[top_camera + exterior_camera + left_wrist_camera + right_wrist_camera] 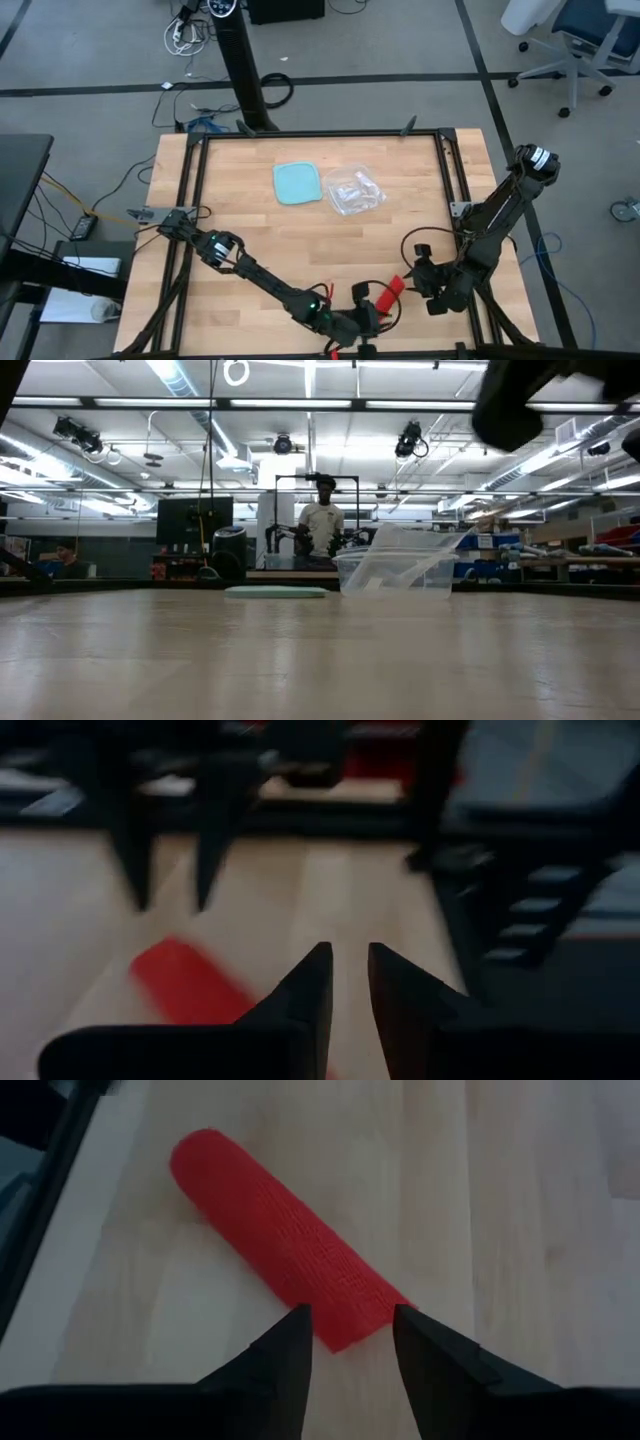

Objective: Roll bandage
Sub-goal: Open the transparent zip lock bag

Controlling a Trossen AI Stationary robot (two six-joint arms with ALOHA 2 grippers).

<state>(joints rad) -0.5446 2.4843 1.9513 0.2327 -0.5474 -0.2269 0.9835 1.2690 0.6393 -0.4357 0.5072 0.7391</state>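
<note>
The right pincer (347, 1332) is low over the bench's (250, 220) near edge, its fingers parted, one at either side of the far end of the red bandage (280, 1235), a rolled strip lying flat on the wood. Its arm folds back to the bench's right side. The left pincer (347, 982) has its fingers narrowly apart and grips nothing, just beside the bandage; its arm stretches low from the left edge.
</note>
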